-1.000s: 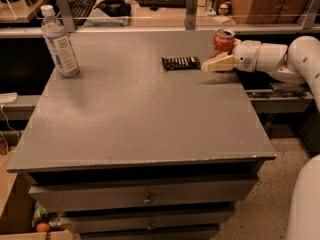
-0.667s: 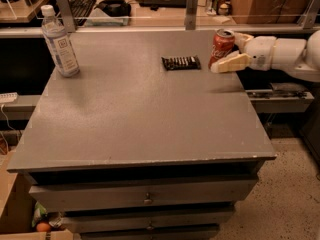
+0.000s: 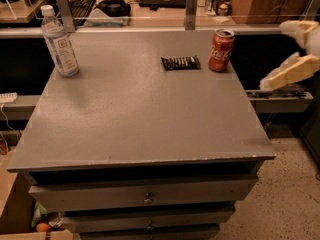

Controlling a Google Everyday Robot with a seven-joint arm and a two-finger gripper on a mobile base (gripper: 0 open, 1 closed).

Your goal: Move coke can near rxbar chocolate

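The coke can point(image 3: 221, 50), red with white script and a silver top, stands upright on the grey table point(image 3: 145, 119) near its far right corner. The rxbar chocolate point(image 3: 180, 62), a flat dark wrapper, lies just left of the can with a small gap between them. My gripper point(image 3: 274, 55) hangs off the table's right side, to the right of the can and apart from it. Its cream fingers point(image 3: 290, 73) are spread and hold nothing.
A clear plastic water bottle point(image 3: 59, 42) stands at the table's far left. Drawers point(image 3: 145, 198) sit under the tabletop. A desk with a keyboard point(image 3: 82, 4) and clutter runs behind a rail at the back. A metal shelf point(image 3: 280, 96) lies under my gripper.
My gripper has left the coke can's side and pulled away to the right, off the table's edge. The can stays standing beside the rxbar.
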